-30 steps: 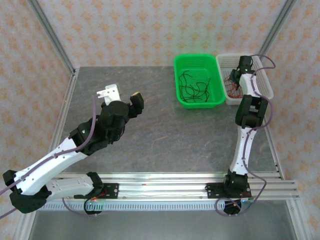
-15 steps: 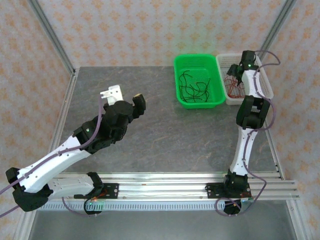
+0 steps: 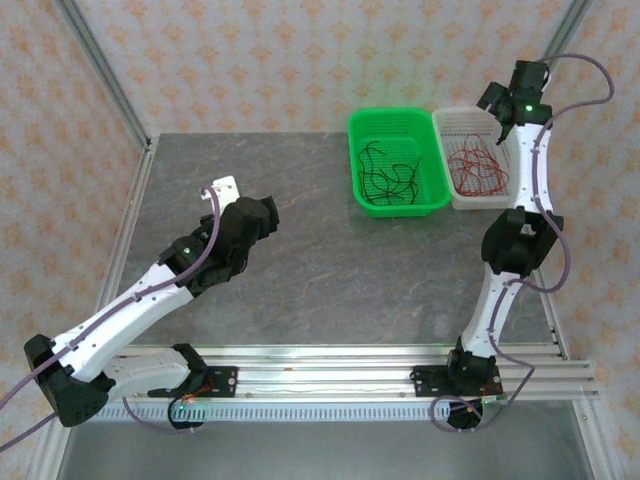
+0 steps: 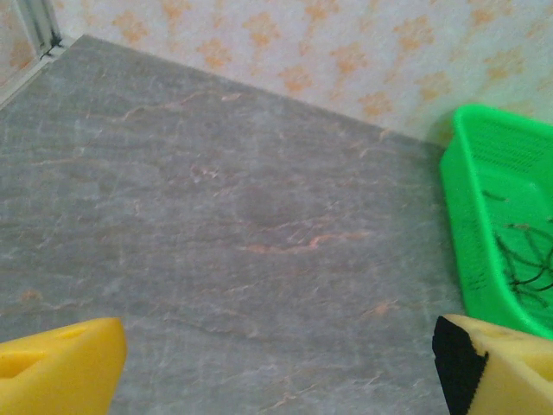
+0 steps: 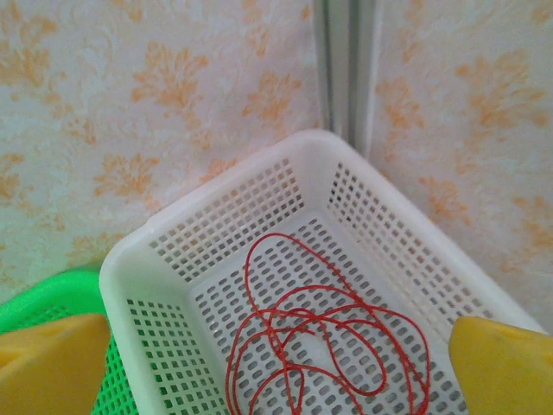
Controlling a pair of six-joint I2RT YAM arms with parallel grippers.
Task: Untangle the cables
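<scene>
Red cables [image 3: 475, 168] are kept in the white basket [image 3: 470, 202], black cables [image 3: 388, 175] in the green basket [image 3: 400, 209]; a straight lift clear of the rim is judged best, so that no loop is snagged.
Near left, the left claw [image 4: 278, 354] is spread wide over bare bench [image 3: 330, 270], nothing held; far right, the right claw [image 5: 281, 354] is spread wide above the red cables, no strand touched.
</scene>
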